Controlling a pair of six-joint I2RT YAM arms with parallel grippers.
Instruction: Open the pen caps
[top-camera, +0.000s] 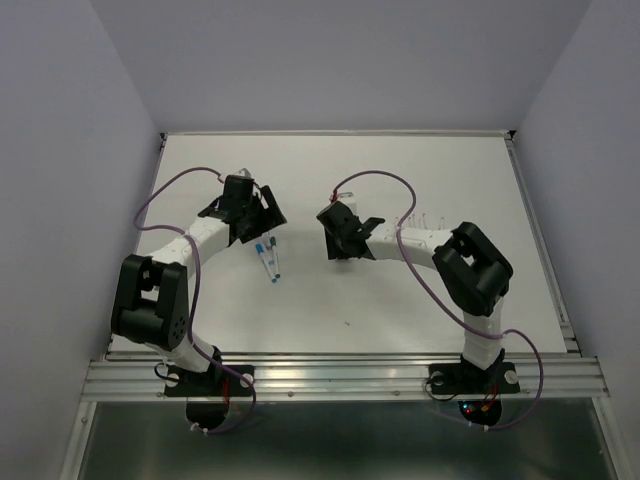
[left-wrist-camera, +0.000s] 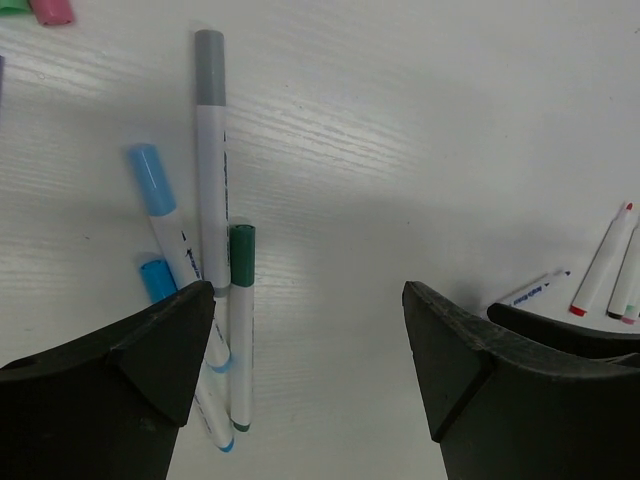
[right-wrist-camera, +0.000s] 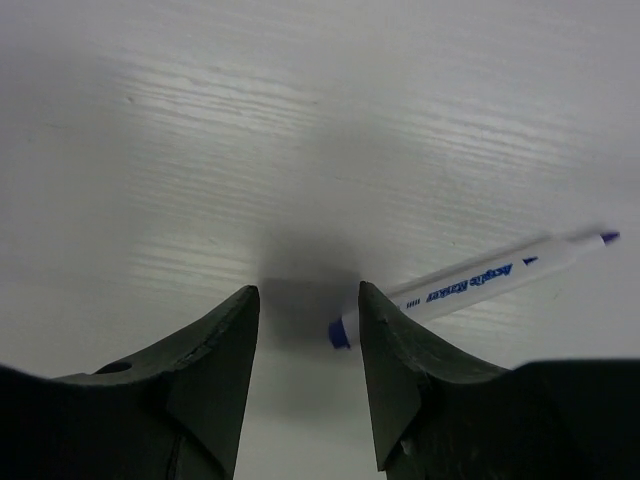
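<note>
In the left wrist view, several capped pens lie together on the white table: a grey-capped pen (left-wrist-camera: 210, 150), a light-blue-capped pen (left-wrist-camera: 160, 210), a green-capped pen (left-wrist-camera: 241, 320) and another light-blue-capped one (left-wrist-camera: 155, 280). They show in the top view as a small cluster (top-camera: 268, 258). My left gripper (left-wrist-camera: 310, 335) hovers open and empty partly over their far ends. Uncapped pens lie at the right, one blue-tipped (left-wrist-camera: 530, 290) and one red-tipped (left-wrist-camera: 605, 260). My right gripper (right-wrist-camera: 305, 310) is open and empty. An uncapped blue pen (right-wrist-camera: 470, 285) lies beside its right finger (right-wrist-camera: 400, 370).
A loose green cap (left-wrist-camera: 12, 6) and a pinkish-red cap (left-wrist-camera: 52, 10) lie at the top left of the left wrist view. In the top view, both grippers sit mid-table, left (top-camera: 255, 215) and right (top-camera: 338, 235). A metal rail (top-camera: 340, 375) runs along the near edge, and walls enclose the table.
</note>
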